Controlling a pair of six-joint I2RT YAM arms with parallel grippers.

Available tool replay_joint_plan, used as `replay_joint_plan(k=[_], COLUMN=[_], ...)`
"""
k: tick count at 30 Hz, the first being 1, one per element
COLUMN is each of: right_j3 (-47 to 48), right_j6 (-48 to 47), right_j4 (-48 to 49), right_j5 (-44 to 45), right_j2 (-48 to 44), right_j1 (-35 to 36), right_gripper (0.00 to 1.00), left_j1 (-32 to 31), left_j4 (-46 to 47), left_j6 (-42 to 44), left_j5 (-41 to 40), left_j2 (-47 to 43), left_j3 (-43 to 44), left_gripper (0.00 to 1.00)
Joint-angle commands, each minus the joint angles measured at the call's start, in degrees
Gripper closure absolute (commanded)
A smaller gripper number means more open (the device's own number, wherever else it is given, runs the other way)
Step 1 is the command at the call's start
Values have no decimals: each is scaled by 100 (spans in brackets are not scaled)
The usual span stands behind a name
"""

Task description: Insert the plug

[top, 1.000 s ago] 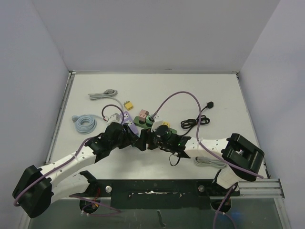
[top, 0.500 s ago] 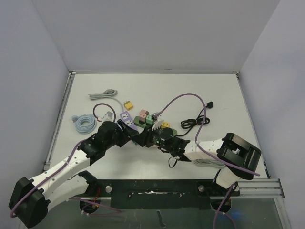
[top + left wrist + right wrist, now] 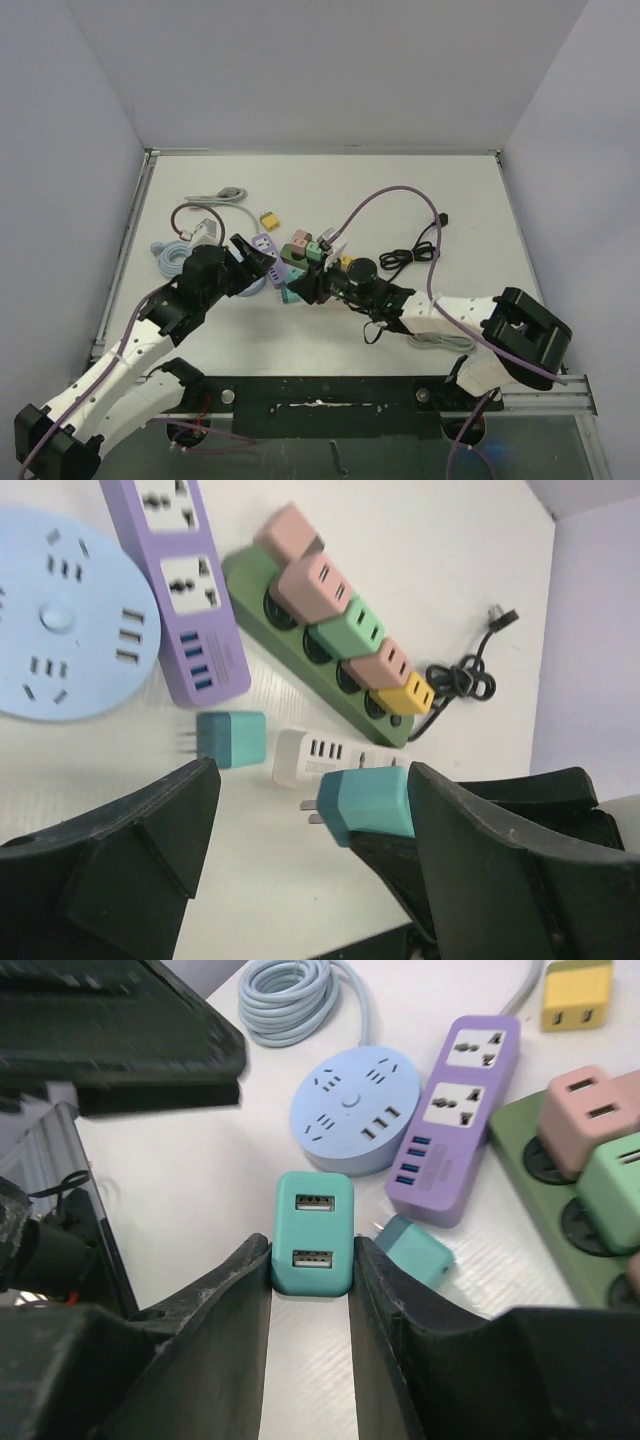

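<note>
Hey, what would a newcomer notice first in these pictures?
The teal charger pinched in the right claw, near the middle of the table, stands out first. Just past it a green power strip packed with pastel plugs lies beside a purple strip and a round blue socket hub.

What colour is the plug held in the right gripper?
Teal plug, clearest in the right wrist view.

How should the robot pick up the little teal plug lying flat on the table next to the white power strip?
Come down from above and pinch the loose teal plug across its two long flat sides. Its prongs stick out one end and the white power strip crowds the other, so probably only those sides are free.
</note>
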Motion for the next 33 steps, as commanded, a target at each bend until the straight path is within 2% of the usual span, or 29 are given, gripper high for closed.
replay_joint_plan(k=[1,8,13,15,19,24,33], right_j3=[-15,-181,-163,-150,-21,4,-1], right_j6=[-1455,-2820,-3652,-3855,-4185,-4703,-5071], right_j4=[-585,-1825,-2527,-2680,-2911,-3113,-3108], right_j5=[-755,-1999,-3805,-4139,-4450,-4963,-4374], right_j2=[-721,-1498,-1600,-1581,-1415,-1143,-735], right_j1=[-519,-1472,-2371,-2602,-2781,-2810,-2811], right_gripper=[100,100,100,100,100,100,100], left_j1=[60,72,72,68,69,71,70], left_j4=[-570,-732,-686,-659,-407,-208,-145], left_j6=[1472,2562,2876,2849,2644,2425,2333], left_j5=[-824,-872,-580,-410,116,401,447], left_j2=[-464,-911,-976,-919,-744,-586,-492], left_j3=[810,973,962,923,720,580,477], left_gripper=[25,24,24,23,24,24,24])
